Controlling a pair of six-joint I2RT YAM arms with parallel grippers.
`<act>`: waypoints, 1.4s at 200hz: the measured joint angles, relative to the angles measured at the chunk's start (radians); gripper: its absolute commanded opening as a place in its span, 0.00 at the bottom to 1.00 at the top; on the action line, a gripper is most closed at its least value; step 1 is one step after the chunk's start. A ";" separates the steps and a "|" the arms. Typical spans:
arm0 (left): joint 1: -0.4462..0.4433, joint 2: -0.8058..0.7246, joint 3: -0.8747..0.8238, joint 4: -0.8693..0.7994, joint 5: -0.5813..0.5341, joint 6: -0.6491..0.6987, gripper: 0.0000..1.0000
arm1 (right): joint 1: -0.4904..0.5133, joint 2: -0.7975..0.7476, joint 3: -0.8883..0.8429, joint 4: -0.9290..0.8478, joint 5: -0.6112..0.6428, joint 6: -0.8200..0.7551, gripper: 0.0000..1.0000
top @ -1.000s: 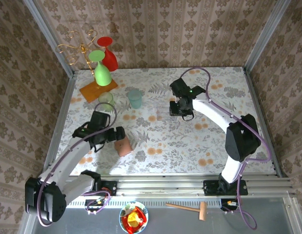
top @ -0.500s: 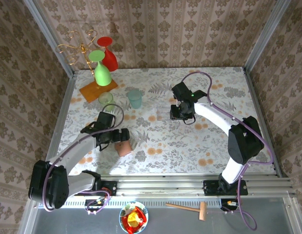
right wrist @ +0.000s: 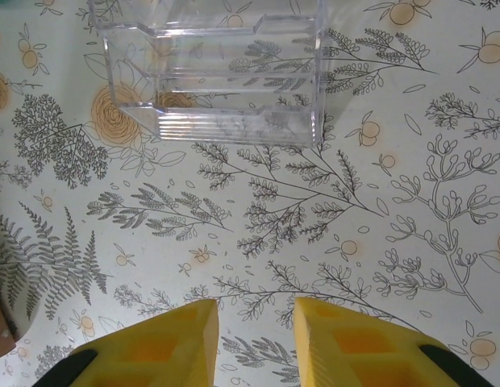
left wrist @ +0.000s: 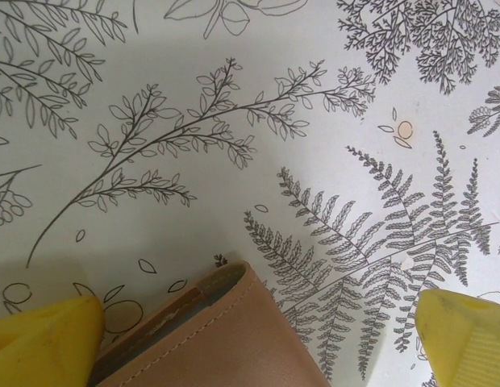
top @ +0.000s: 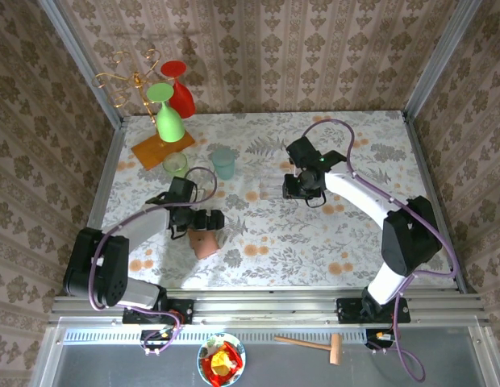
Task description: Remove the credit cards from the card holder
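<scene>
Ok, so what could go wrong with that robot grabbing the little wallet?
The open left hand sits over just one corner of the card holder, so closing there might push it away instead of gripping. The left arm also passes close to the small pale green glass and could bump it.

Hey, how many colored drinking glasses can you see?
4: a green goblet and a red goblet at the rack, far left; a pale green glass in front of the rack; a teal glass just right of it. Clear ones could go unnoticed.
</scene>
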 measured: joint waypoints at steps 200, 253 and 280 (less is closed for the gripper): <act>-0.462 -0.146 -0.100 -0.109 -0.048 -0.367 1.00 | 0.031 -0.170 -0.177 0.007 0.000 0.052 0.34; -0.579 -0.079 -0.061 -0.086 -0.132 -0.473 1.00 | 0.033 -0.201 -0.204 0.008 0.000 0.056 0.34; -0.612 0.000 0.006 -0.131 -0.166 -0.500 1.00 | 0.033 -0.210 -0.204 0.007 0.001 0.059 0.34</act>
